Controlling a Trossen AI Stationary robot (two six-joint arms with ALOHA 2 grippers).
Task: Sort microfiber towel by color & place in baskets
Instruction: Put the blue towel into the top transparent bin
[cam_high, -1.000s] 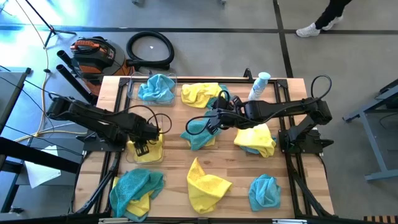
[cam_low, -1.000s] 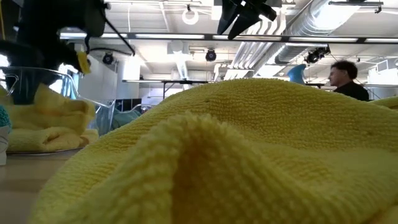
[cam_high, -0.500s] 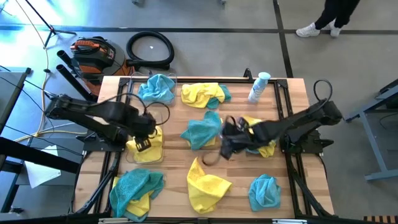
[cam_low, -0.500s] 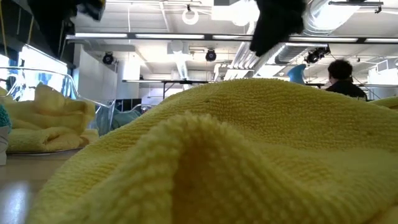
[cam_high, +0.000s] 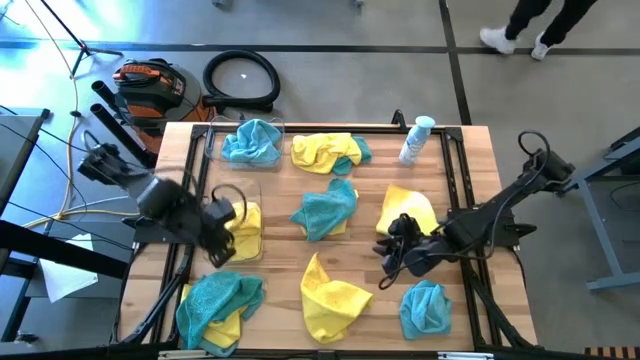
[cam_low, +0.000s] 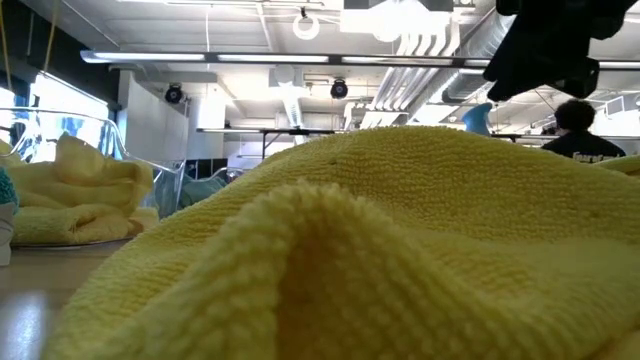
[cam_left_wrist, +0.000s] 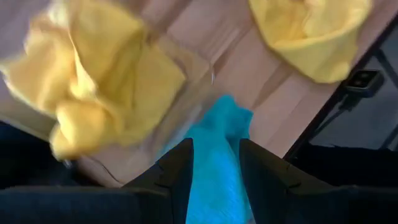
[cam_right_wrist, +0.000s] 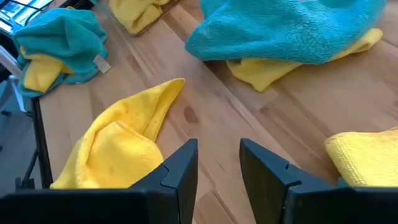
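Yellow and teal towels lie scattered on the wooden table. A clear basket on the left holds yellow towels; a second basket at the far edge holds a teal towel. My left gripper is partly open beside the yellow basket's near-left corner, with the teal towel of the near-left pile showing beyond its fingers. My right gripper is partly open over bare wood, between a yellow towel and the near yellow towel. A teal towel lies at mid-table on a yellow one.
A white-and-blue bottle stands at the far right. A teal-and-yellow pile and a lone teal towel lie near the near edge. A yellow-and-teal heap sits at the far middle. A person stands in the room behind.
My right gripper has drawn back from over the middle teal towel toward the table's near right, and now sits lower over bare wood. My left gripper has risen higher beside the yellow basket. The towels have stayed where they lay.
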